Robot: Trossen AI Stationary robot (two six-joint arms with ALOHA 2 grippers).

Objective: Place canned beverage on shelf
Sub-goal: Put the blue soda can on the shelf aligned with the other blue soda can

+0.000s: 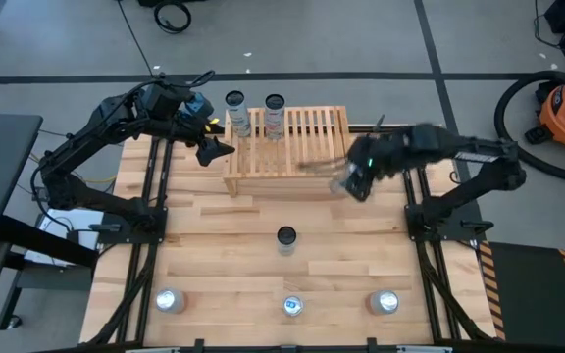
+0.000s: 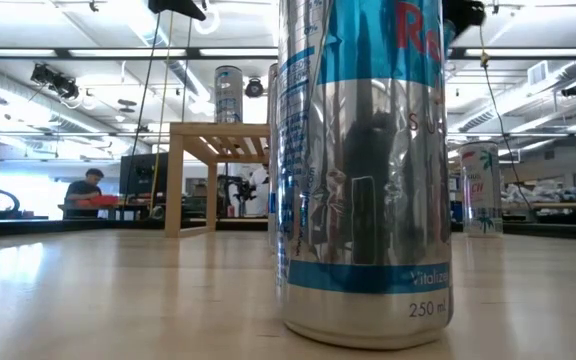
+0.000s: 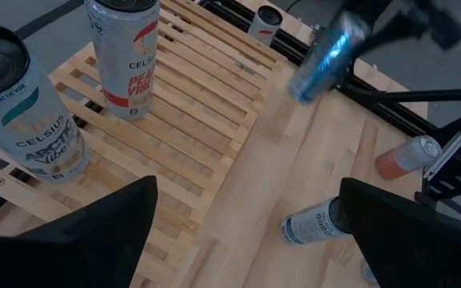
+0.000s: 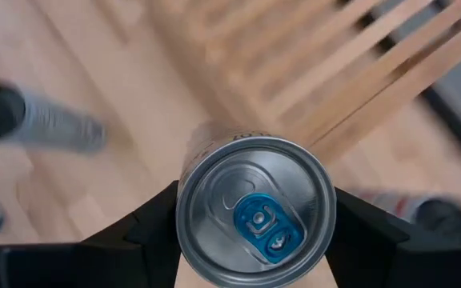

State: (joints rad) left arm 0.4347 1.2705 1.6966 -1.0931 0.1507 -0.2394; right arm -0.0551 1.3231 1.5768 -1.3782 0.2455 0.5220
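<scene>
The light wooden slatted shelf (image 1: 287, 147) stands at the table's far middle. Two tall cans (image 1: 235, 110) (image 1: 275, 113) stand upright on its left part; they also show in the left wrist view (image 3: 126, 52) (image 3: 26, 120). My right gripper (image 1: 351, 178) is shut on a silver and blue can (image 4: 254, 212), in the air at the shelf's right end. My left gripper (image 1: 214, 147) is open and empty, above the shelf's left end. My right gripper pinches the silver and blue can between its two fingers (image 4: 146, 232), one on each side of the can's wall (image 4: 202, 144) just below the top rim. The fingers come from above and lie along the can. The can (image 3: 326, 52) is lifted clear of table and shelf.
A dark-topped can (image 1: 285, 238) stands at the table's middle. Three cans (image 1: 169, 300) (image 1: 293, 306) (image 1: 387, 302) stand in a row near the front edge; the middle one fills the low view (image 2: 368, 170). The shelf's right slats (image 1: 324, 132) are bare.
</scene>
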